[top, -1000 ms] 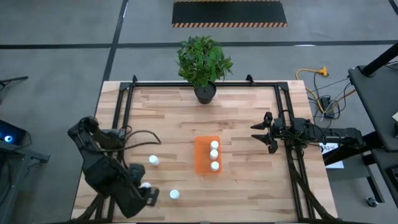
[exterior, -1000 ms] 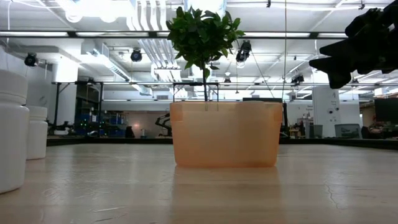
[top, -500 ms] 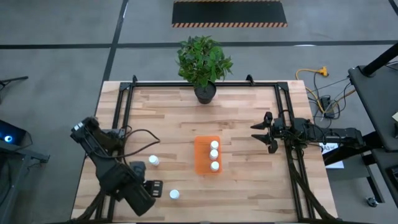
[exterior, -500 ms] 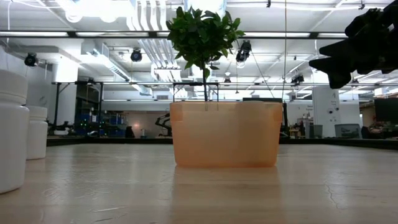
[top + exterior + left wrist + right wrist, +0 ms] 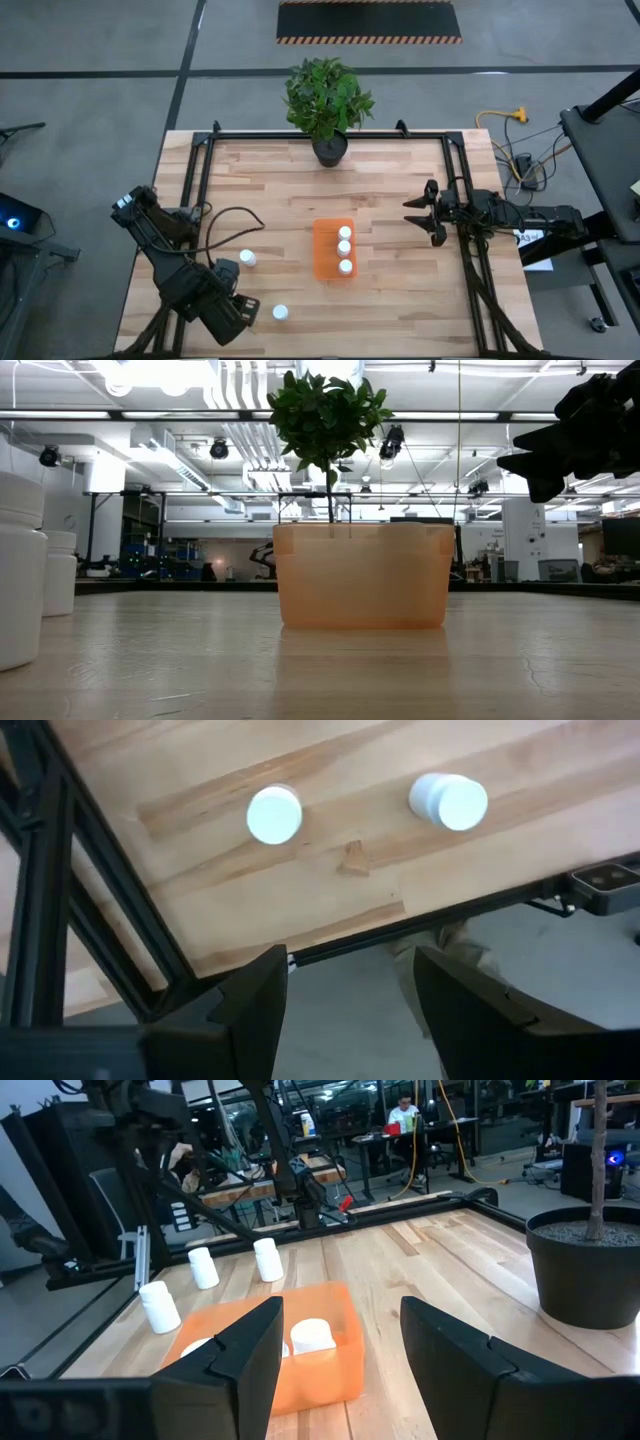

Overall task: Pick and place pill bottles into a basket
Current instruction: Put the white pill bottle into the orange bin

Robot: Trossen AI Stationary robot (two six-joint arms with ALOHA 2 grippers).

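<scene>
The orange basket (image 5: 325, 250) sits mid-table with three white pill bottles (image 5: 345, 247) standing in it. Two more bottles stand on the wood at the near left (image 5: 247, 258) (image 5: 281, 312); the right wrist view shows three loose bottles (image 5: 203, 1267) there. My left gripper (image 5: 240, 310) hangs open over the near-left corner, pointing steeply down. In its wrist view two bottles (image 5: 274, 814) (image 5: 450, 800) stand beyond the fingers, and nothing is between them (image 5: 350, 960). My right gripper (image 5: 425, 213) waits level and open to the right of the basket.
A potted plant (image 5: 328, 110) stands at the table's far edge. Black frame rails (image 5: 195, 180) run along the left, far and right sides. The table's near edge (image 5: 400, 925) lies just past my left fingers. Bare wood lies between the loose bottles and the basket.
My left gripper has sunk toward the table at the near-left corner and tipped a little. A bottle that showed beside it in the high view is now covered by the arm. The bottles and the basket have kept their places.
</scene>
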